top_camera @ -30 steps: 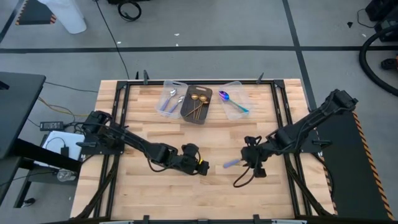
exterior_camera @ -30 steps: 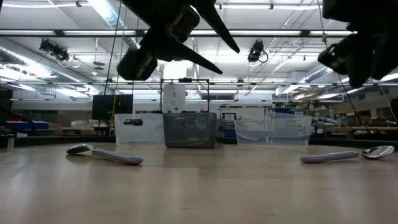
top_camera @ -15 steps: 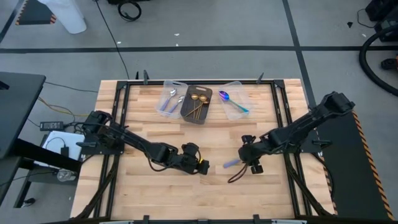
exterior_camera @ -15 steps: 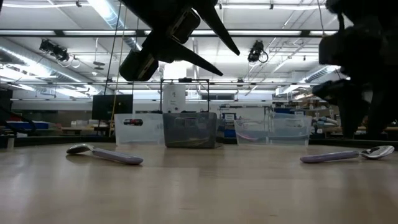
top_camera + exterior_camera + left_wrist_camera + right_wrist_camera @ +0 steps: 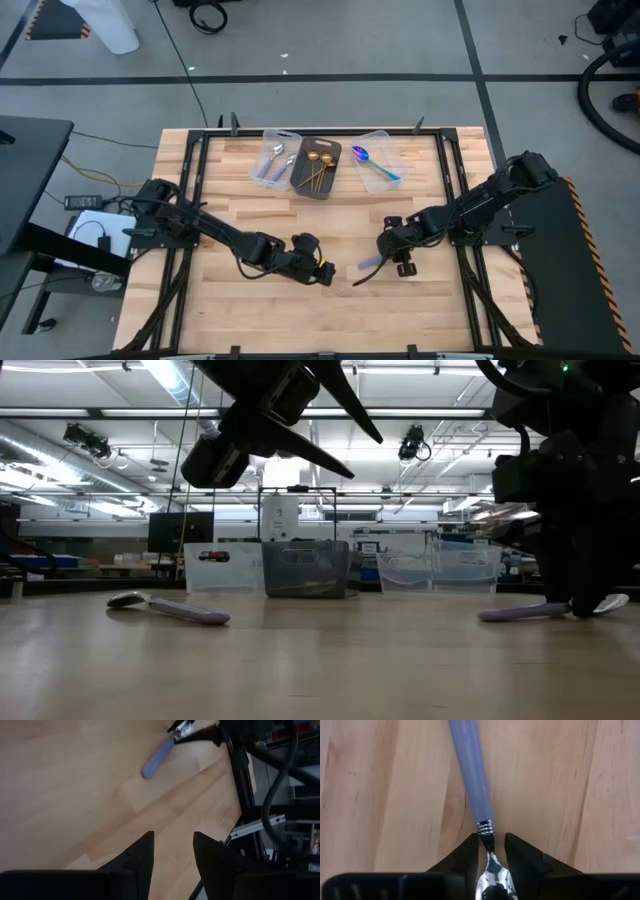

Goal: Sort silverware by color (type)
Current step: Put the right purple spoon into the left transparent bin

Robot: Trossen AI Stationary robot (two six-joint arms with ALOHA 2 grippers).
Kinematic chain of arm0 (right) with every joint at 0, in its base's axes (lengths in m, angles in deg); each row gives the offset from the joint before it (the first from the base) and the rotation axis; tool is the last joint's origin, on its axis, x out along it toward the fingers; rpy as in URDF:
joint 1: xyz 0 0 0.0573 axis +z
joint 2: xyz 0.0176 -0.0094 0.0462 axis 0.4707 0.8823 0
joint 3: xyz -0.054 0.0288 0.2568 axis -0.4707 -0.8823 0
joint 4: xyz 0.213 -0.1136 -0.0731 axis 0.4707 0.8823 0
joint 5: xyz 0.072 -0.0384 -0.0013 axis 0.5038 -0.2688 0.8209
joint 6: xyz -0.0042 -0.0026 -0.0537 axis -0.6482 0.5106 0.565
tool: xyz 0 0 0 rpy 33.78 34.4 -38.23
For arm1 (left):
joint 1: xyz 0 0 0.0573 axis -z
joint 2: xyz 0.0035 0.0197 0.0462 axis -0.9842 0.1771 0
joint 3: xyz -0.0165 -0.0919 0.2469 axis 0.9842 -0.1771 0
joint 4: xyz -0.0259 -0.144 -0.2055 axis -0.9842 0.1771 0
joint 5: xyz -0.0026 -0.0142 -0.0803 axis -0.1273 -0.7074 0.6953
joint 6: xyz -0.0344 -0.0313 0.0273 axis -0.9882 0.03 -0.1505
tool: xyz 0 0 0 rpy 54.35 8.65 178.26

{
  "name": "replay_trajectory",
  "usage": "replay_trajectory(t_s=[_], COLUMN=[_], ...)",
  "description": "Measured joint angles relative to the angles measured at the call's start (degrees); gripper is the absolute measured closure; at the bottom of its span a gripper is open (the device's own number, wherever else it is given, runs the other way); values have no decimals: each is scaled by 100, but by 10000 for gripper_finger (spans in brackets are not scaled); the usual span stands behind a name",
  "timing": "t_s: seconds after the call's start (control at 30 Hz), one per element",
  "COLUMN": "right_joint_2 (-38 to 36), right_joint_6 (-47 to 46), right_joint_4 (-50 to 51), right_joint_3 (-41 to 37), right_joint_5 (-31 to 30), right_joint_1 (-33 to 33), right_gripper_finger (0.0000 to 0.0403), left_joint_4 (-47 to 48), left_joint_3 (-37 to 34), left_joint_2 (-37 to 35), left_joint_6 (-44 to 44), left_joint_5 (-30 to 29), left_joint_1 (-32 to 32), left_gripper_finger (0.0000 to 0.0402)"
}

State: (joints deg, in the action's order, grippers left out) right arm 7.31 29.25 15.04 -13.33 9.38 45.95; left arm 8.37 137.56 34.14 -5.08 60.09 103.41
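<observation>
Right gripper [image 5: 491,851] down on table, fingers narrowly apart around lavender-handled spoon [image 5: 472,775] neck, grip unclear; left gripper [image 5: 172,851] hovers part-open, empty.

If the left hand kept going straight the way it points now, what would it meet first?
Judging by its wrist view, the left hand has bare table ahead, then the lavender-handled spoon, which the right hand is straddling. Depth is unclear, so it might pass above the spoon.

Bright, even overhead ceiling lighting; soft shadows on the table [image 5: 250,210]; low view backlit, arms silhouetted.
</observation>
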Motion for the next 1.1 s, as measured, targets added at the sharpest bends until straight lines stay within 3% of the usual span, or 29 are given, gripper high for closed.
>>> replay_trajectory(t_s=[0.33,0.9,1.1], right_joint_2=[-72,-100,-102], right_joint_6=[-61,300,708], right_joint_4=[-84,220,396], right_joint_3=[-18,689,1100], right_joint_5=[35,52,-23], right_joint_1=[4,17,76], right_gripper_finger=[390,390,390], left_joint_4=[4,-470,-487], left_joint_3=[0,2,2], left_joint_2=[0,-4,-4], left_joint_6=[116,761,395], left_joint_5=[-79,-311,-304], left_joint_1=[94,30,-137], left_gripper_finger=[258,257,218])
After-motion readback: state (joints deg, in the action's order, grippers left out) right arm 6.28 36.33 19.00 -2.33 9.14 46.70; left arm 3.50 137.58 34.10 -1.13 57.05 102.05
